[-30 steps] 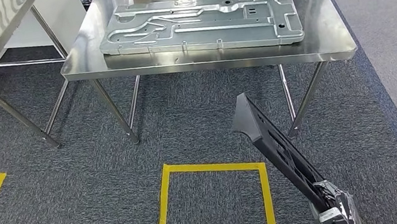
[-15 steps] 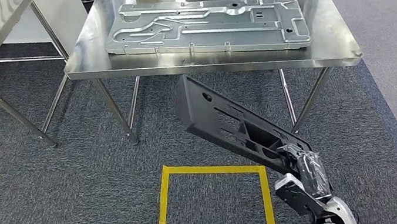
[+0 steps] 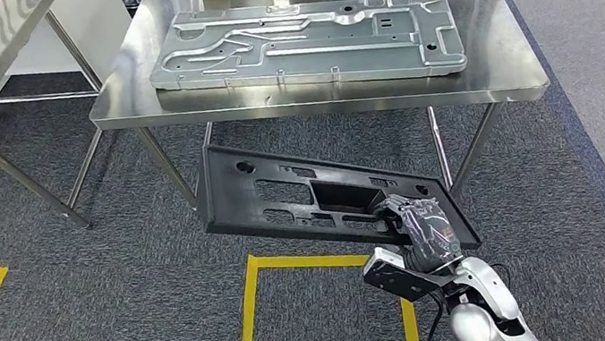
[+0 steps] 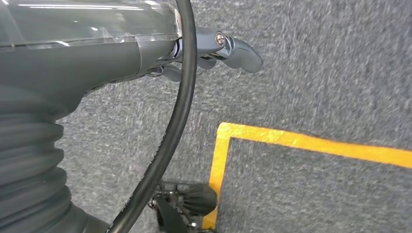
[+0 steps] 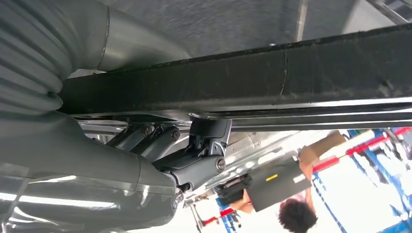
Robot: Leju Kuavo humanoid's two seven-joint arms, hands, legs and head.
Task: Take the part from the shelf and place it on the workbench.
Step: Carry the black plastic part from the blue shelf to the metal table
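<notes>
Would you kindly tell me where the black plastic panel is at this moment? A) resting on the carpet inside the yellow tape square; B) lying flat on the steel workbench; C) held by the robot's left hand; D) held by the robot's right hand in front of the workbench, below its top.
D: the right hand grips the black plastic panel by its long near edge, in the air below the steel workbench top.

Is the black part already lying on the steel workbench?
No, the right hand holds the black part in the air below the workbench edge, over the carpet.
</notes>
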